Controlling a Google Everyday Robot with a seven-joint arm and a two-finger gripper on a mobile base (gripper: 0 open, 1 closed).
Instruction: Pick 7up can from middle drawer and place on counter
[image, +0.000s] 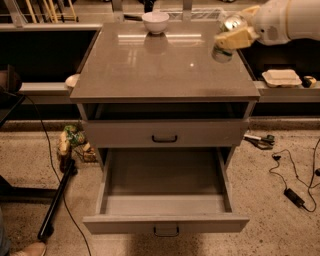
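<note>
My gripper (234, 37) is shut on the 7up can (221, 54), which has a silver top and a pale body. It holds the can tilted, well above the right rear part of the counter (160, 70). The tan fingers (238, 38) cover the can's middle. The white arm comes in from the upper right. The middle drawer (165, 182) is pulled wide open below, with a bare grey floor. Its front panel and dark bar handle (166, 231) face me.
A white bowl (155, 21) stands at the counter's back centre. The top drawer (165, 134) is closed. A takeaway box (282, 77) sits on the right shelf. Cables and an adapter (295, 196) lie on the floor right, a black pole (56, 200) and snack bags (70, 142) left.
</note>
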